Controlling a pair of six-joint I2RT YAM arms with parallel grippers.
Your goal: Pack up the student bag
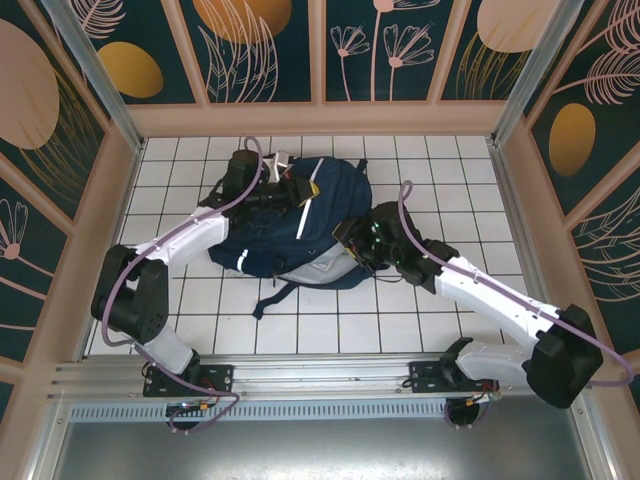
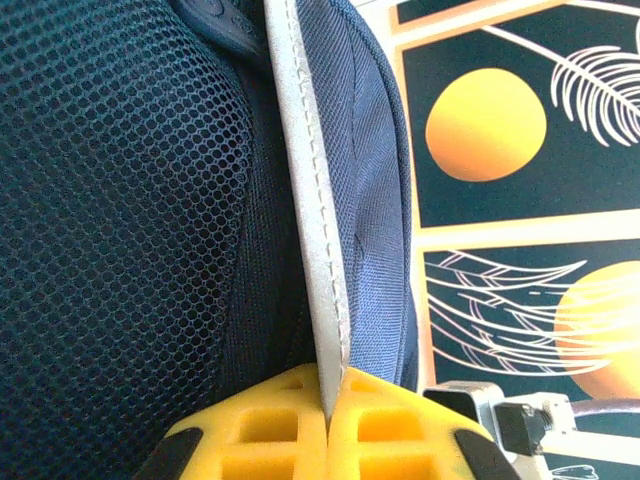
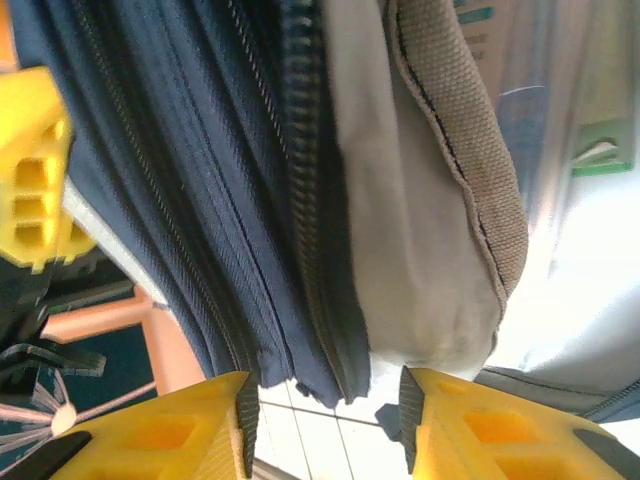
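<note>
Left fingers (image 2: 262,432) pinching student bag (image 2: 110,200), edges cropped

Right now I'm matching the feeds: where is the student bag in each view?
Top external: student bag at picture centre.
Left wrist: its mesh side covers left and centre.
Right wrist: its navy fabric hangs from the top, left of centre.
Shared landmark: plant-patterned wall panels.
</note>
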